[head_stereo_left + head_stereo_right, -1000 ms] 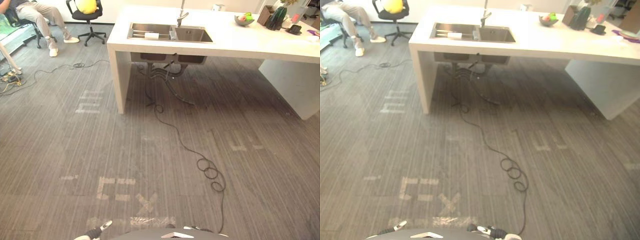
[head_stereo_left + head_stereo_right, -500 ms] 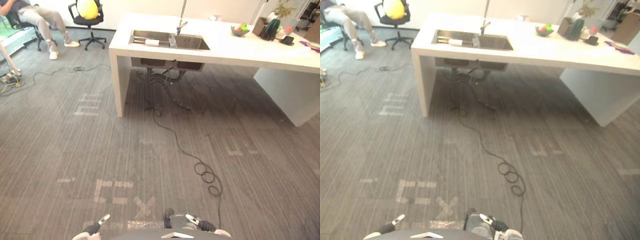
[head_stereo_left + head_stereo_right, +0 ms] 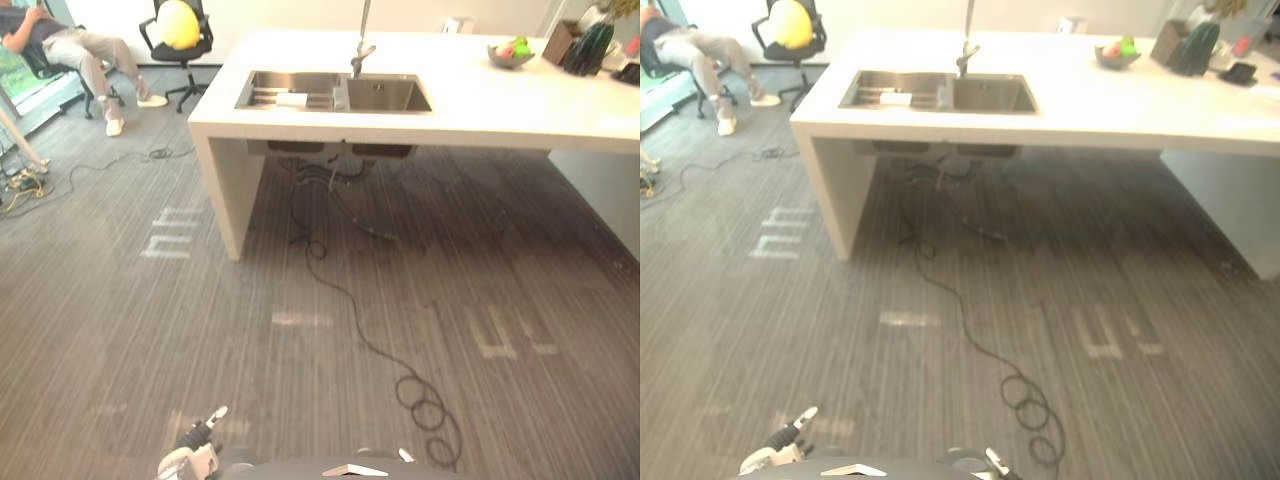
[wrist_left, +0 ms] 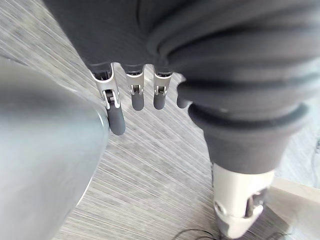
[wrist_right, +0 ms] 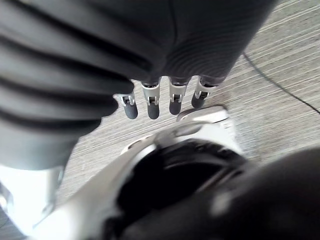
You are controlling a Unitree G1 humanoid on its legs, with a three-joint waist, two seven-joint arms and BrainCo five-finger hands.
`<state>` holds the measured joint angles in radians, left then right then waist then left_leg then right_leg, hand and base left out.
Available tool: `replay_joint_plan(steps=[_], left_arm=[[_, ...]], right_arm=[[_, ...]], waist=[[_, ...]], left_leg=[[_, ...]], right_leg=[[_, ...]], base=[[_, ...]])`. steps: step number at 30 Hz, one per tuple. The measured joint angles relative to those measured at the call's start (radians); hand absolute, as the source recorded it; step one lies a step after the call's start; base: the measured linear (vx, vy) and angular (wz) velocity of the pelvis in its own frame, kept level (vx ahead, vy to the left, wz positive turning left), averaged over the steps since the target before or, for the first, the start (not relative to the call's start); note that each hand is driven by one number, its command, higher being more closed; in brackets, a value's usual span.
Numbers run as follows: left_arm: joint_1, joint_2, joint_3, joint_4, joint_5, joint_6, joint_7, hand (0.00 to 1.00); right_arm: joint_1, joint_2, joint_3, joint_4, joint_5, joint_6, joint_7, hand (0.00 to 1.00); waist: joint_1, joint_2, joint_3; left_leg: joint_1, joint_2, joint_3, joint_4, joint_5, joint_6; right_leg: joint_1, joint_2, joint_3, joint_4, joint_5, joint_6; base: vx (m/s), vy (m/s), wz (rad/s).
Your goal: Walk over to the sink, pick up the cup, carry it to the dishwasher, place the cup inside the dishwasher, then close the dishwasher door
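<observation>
**Grey carpet, sink far ahead, both hands empty**

Grey striped carpet (image 3: 150, 330) covers the floor betw. the hands and a white counter (image 3: 480, 100), w/ pale tape marks (image 3: 505, 335) stuck on it. Left hand (image 4: 136, 95) hangs low beside the body; fingers are straight and relaxed, pointing down to the carpet, nothing in them. Right hand (image 5: 151, 102) is the same: fingers loose and straight, holding nothing, carpet beyond the tips.

Well ahead of both hands, a steel sink (image 3: 385, 95) w/ two basins is set in the counter, and a faucet (image 3: 360, 45) stands at its far edge. A small white thing, prob. the cup (image 3: 292, 99), lies in the basin on the left-hand side, far from either hand; it is too small to tell more.

Further along the counter, ahead and to the right-hand side, sits a fruit bowl (image 3: 510, 52). Far ahead on the left-hand side a person (image 3: 70, 45) sits, w/ an office chair (image 3: 178, 30) near, sth. yellow on it.
</observation>
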<state>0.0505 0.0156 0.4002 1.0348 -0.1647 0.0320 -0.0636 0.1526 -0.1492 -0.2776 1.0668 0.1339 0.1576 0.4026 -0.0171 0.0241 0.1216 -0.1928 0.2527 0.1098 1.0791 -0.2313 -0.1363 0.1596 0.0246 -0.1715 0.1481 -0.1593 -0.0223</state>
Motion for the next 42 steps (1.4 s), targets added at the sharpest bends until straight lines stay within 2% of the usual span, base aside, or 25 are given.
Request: replay_joint_plan(steps=[3,5,6,7,8,11,14,16,17,18,20,21,22,24,25,29,31,32,34,35,37,38,39,40,42], left_arm=[[-0.031,-0.003,0.011,-0.001,-0.013,-0.026,0.000,0.00],[-0.021,-0.022,0.011,-0.001,-0.029,-0.033,-0.005,0.00],[0.003,-0.031,0.022,0.004,-0.040,-0.034,-0.006,0.00],[0.003,-0.018,0.034,0.001,-0.047,-0.034,0.004,0.00],[0.001,-0.018,0.048,-0.002,-0.054,-0.034,0.012,0.00],[0.000,-0.025,0.087,0.010,-0.077,-0.032,0.034,0.00],[0.024,-0.008,0.079,0.055,-0.078,-0.015,0.043,0.00],[0.059,0.004,0.040,0.062,-0.077,-0.010,0.046,0.00],[0.062,0.018,0.018,0.078,-0.074,-0.007,0.052,0.00],[0.064,0.032,0.003,0.080,-0.075,0.000,0.057,0.00],[0.062,0.045,-0.021,0.080,-0.079,0.004,0.059,0.00],[0.057,0.045,-0.029,0.078,-0.084,0.006,0.060,0.00],[0.048,0.042,-0.036,0.078,-0.094,0.010,0.061,0.00],[0.025,0.036,-0.047,0.078,-0.128,0.012,0.067,0.00],[0.012,0.015,-0.048,0.073,-0.150,0.007,0.074,0.00],[0.012,-0.031,-0.025,0.004,-0.188,-0.043,0.077,0.00],[0.004,-0.046,-0.017,-0.014,-0.201,-0.077,0.076,0.00],[-0.021,-0.071,-0.011,-0.018,-0.205,-0.099,0.076,0.00],[-0.039,-0.099,-0.056,-0.037,-0.204,-0.111,0.069,0.00],[-0.050,-0.100,-0.071,-0.066,-0.204,-0.122,0.060,0.00],[-0.043,-0.108,-0.066,-0.134,-0.201,-0.142,0.072,0.00],[-0.034,-0.109,-0.059,-0.166,-0.186,-0.164,0.086,0.00],[-0.030,-0.108,-0.051,-0.189,-0.182,-0.176,0.102,0.00],[-0.027,-0.108,-0.049,-0.200,-0.181,-0.186,0.112,0.00],[-0.028,-0.100,-0.051,-0.242,-0.164,-0.216,0.154,0.00]], right_arm=[[-0.052,0.006,0.000,-0.012,0.039,0.007,-0.012,0.00],[-0.038,0.005,0.001,-0.042,0.038,0.024,-0.033,0.00],[-0.037,0.004,0.009,-0.056,0.038,0.021,-0.041,0.00],[-0.032,0.023,0.044,-0.068,0.036,0.016,-0.041,0.00],[-0.032,0.024,0.059,-0.064,0.034,0.010,-0.040,0.00],[-0.049,0.027,0.068,-0.041,0.016,-0.021,-0.036,0.00],[-0.061,0.018,0.048,0.007,0.015,-0.049,-0.032,0.00],[-0.046,0.020,-0.007,0.019,0.015,-0.068,-0.035,0.00],[-0.054,0.025,-0.055,0.006,0.016,-0.081,-0.034,0.00],[-0.067,0.035,-0.093,0.006,0.016,-0.087,-0.032,0.00],[-0.072,0.031,-0.130,0.000,0.017,-0.094,-0.032,0.00],[-0.077,0.020,-0.151,-0.002,0.017,-0.096,-0.031,0.00],[-0.083,0.010,-0.165,-0.002,0.017,-0.096,-0.032,0.00],[-0.077,0.009,-0.179,0.015,0.016,-0.088,-0.033,0.00],[-0.044,0.031,-0.185,0.044,0.021,-0.063,-0.033,0.00],[0.041,0.080,-0.153,0.037,0.014,-0.047,-0.031,0.00],[0.069,0.104,-0.148,0.033,-0.001,-0.044,-0.032,0.00],[0.091,0.102,-0.147,0.008,-0.025,-0.038,-0.021,0.00],[0.111,0.088,-0.148,-0.018,-0.027,-0.031,-0.013,0.00],[0.103,0.088,-0.150,-0.029,-0.027,-0.017,-0.015,0.00],[0.104,0.085,-0.155,-0.028,-0.032,0.008,-0.015,0.00],[0.108,0.077,-0.156,-0.028,-0.038,0.022,-0.012,0.00],[0.114,0.060,-0.156,-0.030,-0.044,0.031,0.006,0.00],[0.114,0.052,-0.158,-0.029,-0.045,0.039,0.011,0.00],[0.114,0.050,-0.182,-0.016,-0.046,0.043,0.036,0.00]], waist=[[0.015,-0.011,0.046],[0.024,0.002,0.050],[0.042,0.015,0.055],[0.035,-0.020,0.044],[0.040,-0.024,0.045],[0.044,-0.028,0.052],[0.042,-0.016,0.042],[0.037,-0.017,0.008],[0.027,-0.023,0.004],[0.013,-0.033,0.010],[0.004,-0.057,0.015],[-0.005,-0.053,0.012],[-0.012,-0.048,0.011],[-0.034,-0.049,0.013],[-0.048,-0.041,0.015],[-0.035,-0.029,0.020],[-0.035,-0.045,0.023],[-0.049,-0.037,0.018],[-0.059,0.002,0.011],[-0.049,0.009,0.015],[-0.043,0.005,0.013],[-0.044,0.016,0.011],[-0.041,0.035,0.011],[-0.040,0.039,0.015],[-0.037,0.049,0.035]], left_leg=[[-0.071,-0.077,0.118,-0.246,-0.048,0.055],[-0.059,-0.131,0.163,-0.667,0.107,0.103],[-0.021,-0.149,0.175,-0.785,0.264,0.215],[-0.015,-0.173,0.186,-0.794,0.252,0.190],[-0.044,-0.177,0.178,-0.753,0.217,0.211],[-0.032,-0.201,0.171,-0.726,0.172,0.225],[0.105,-0.262,0.164,-0.851,0.174,0.237],[0.175,-0.298,0.160,-0.922,0.166,0.247],[0.223,-0.323,0.152,-0.947,0.156,0.260],[0.272,-0.350,0.131,-0.966,0.148,0.265],[0.339,-0.375,0.108,-0.999,0.140,0.266],[0.373,-0.379,0.098,-1.022,0.137,0.265],[0.390,-0.379,0.085,-1.040,0.136,0.264],[0.412,-0.372,0.053,-1.070,0.137,0.261],[0.425,-0.350,0.023,-1.083,0.125,0.254],[0.482,-0.288,0.024,-1.076,0.037,0.191],[0.524,-0.278,0.020,-1.052,-0.019,0.171],[0.568,-0.243,-0.004,-1.032,-0.078,0.146],[0.582,-0.197,-0.025,-0.997,-0.102,0.120],[0.580,-0.171,-0.027,-0.919,-0.093,0.115],[0.486,-0.149,-0.023,-0.665,-0.051,0.078],[0.385,-0.116,-0.027,-0.431,0.033,0.003],[0.275,-0.070,-0.025,-0.204,0.212,-0.045],[0.221,-0.040,-0.022,-0.107,0.302,-0.036],[0.100,0.017,0.013,0.086,0.255,0.036]], right_leg=[[0.090,-0.030,0.027,-0.032,-0.010,0.015],[0.133,-0.037,0.041,-0.019,-0.045,0.032],[0.156,-0.035,0.083,-0.009,-0.092,0.038],[0.159,-0.053,0.104,-0.031,-0.096,0.019],[0.162,-0.040,0.128,-0.064,-0.060,0.004],[0.206,-0.062,0.134,-0.097,0.003,0.023],[0.201,-0.099,0.150,0.049,0.030,0.043],[0.126,-0.119,0.158,0.298,0.026,0.107],[0.026,-0.144,0.166,0.561,0.088,0.207],[-0.060,-0.170,0.162,0.765,0.175,0.247],[-0.147,-0.227,0.092,0.934,0.163,0.184],[-0.227,-0.261,0.040,0.991,0.116,0.114],[-0.286,-0.273,0.006,0.982,0.062,0.096],[-0.369,-0.278,-0.052,0.842,-0.009,0.094],[-0.393,-0.256,-0.095,0.619,-0.019,0.083],[-0.354,-0.157,-0.139,-0.127,0.199,0.092],[-0.345,-0.152,-0.113,-0.169,0.208,0.084],[-0.343,-0.136,-0.098,-0.092,0.313,0.056],[-0.376,-0.108,-0.096,0.040,0.301,0.035],[-0.374,-0.095,-0.107,0.104,0.235,-0.019],[-0.343,-0.089,-0.105,0.145,0.167,-0.018],[-0.304,-0.075,-0.106,0.142,0.134,-0.014],[-0.259,-0.051,-0.097,0.116,0.104,-0.030],[-0.230,-0.035,-0.093,0.093,0.097,-0.038],[-0.127,-0.019,-0.085,0.040,0.080,-0.059]], base=[[0.17,0.144,-0.37],[0.26,0.166,-0.38],[0.25,0.151,-0.36],[0.33,0.126,-0.20],[0.37,0.045,0.18],[0.26,0.127,0.23],[0.16,0.180,0.14],[0.19,0.147,0.16],[0.25,0.101,0.35],[0.26,0.067,0.39],[0.21,0.029,0.37],[0.21,0.044,0.33],[0.24,0.010,0.38],[0.25,-0.054,0.53],[0.30,-0.114,0.59],[0.10,-0.123,0.13],[0.35,-0.216,0.04],[0.57,-0.234,0.38],[0.56,-0.195,0.47],[0.47,-0.195,0.14],[0.35,-0.192,-0.06],[0.19,-0.154,-0.13],[0.19,-0.140,-0.14],[0.30,-0.074,-0.19],[0.41,-0.026,-0.18]])
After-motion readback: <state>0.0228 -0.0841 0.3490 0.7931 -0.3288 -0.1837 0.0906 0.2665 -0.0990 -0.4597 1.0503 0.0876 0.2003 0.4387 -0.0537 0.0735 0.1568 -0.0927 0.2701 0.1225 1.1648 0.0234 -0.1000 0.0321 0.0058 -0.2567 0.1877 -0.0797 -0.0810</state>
